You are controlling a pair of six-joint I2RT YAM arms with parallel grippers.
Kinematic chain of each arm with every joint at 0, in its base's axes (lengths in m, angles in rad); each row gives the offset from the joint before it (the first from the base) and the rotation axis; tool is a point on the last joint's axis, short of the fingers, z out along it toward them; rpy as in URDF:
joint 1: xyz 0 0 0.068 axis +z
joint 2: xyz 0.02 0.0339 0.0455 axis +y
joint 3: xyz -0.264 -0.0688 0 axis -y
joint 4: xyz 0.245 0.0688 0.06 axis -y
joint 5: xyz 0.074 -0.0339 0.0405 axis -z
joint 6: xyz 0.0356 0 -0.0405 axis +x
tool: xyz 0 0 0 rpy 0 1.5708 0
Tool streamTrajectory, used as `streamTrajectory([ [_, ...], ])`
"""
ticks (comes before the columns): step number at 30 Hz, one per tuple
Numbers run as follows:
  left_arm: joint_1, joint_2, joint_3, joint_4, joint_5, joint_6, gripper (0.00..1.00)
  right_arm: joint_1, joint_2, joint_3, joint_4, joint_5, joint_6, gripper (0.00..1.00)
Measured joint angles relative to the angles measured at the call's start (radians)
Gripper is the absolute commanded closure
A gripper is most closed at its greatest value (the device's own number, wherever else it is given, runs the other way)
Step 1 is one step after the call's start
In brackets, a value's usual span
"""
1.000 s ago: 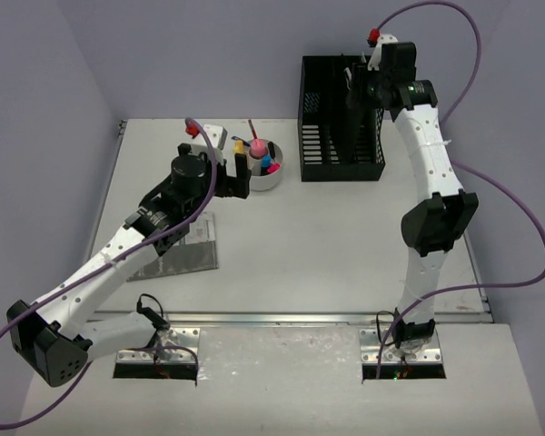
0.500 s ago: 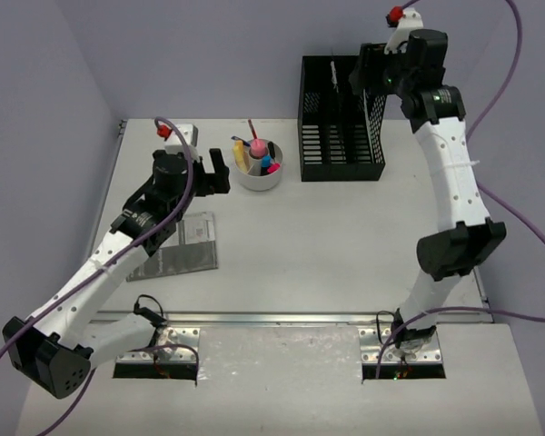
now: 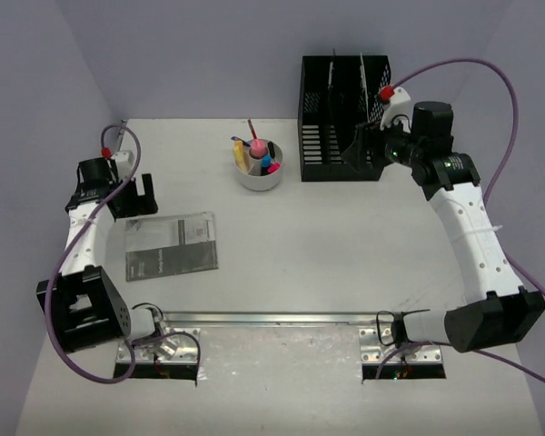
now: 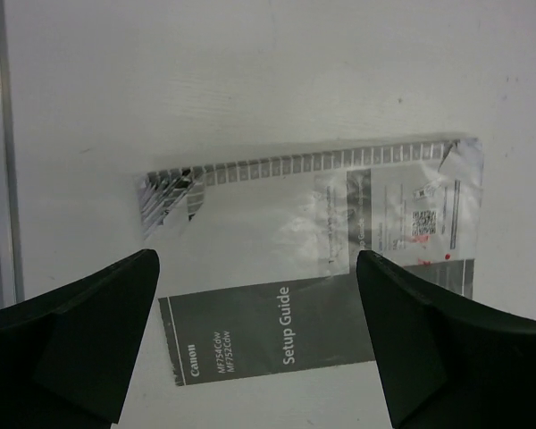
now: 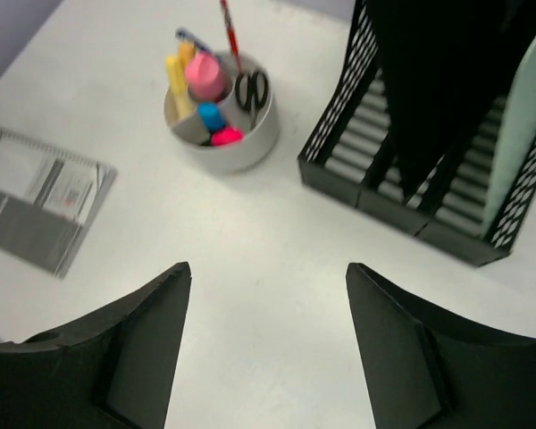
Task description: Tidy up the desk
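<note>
Nearest, along the front edge of the bench [image 3: 345,254]: a silver rail [image 3: 282,319]. Bench itself white and flat, reaching out to the walls. Just beyond the rail on the left, a booklet [image 3: 171,245] lying flat, cover up, slightly askew. Over its far left corner, left jaws spread wide and empty, close to the bench's left edge. Farther back, a round white cup [image 3: 259,183] holding pens and scissors [image 5: 251,88]. Farthest, a black mesh rack [image 3: 327,150] at the back edge, with right jaws parted and empty near its right front.

Likely trouble: a thin booklet flat on a hard top, so little to pinch. Too steep a descent, and scraped jaws or a creased cover; a sideways shove, and off over the left edge. On the right, a careless swing into the rack front, or onward into the cup, tipping it.

Open room: broad bare middle between booklet and rack, and a bare right side. Tight spots: left edge and back wall.
</note>
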Motion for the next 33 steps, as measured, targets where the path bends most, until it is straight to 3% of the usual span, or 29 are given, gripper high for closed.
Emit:
streamTrajectory([
  [4,0.018,0.042,-0.018,-0.040,0.084,0.199,0.03,0.020,0.004,-0.103,-0.055,-0.063,-0.011,0.33],
  [8,0.015,0.074,-0.030,-0.081,0.216,0.484,0.05,0.056,0.003,-0.154,-0.068,-0.114,-0.013,0.33],
  [11,0.023,0.186,0.026,-0.149,0.316,0.649,0.07,0.090,0.003,-0.188,-0.075,-0.142,-0.014,0.33],
  [21,0.033,0.573,0.373,-0.249,0.491,0.890,0.14,0.135,0.002,-0.270,-0.080,-0.188,-0.021,0.34],
  [27,0.003,0.654,0.357,-0.348,0.493,1.031,0.17,0.138,0.014,-0.278,-0.077,-0.211,-0.021,0.34],
  [33,-0.029,0.698,0.310,-0.338,0.473,1.079,0.44,0.164,0.048,-0.278,-0.074,-0.218,-0.024,0.34],
])
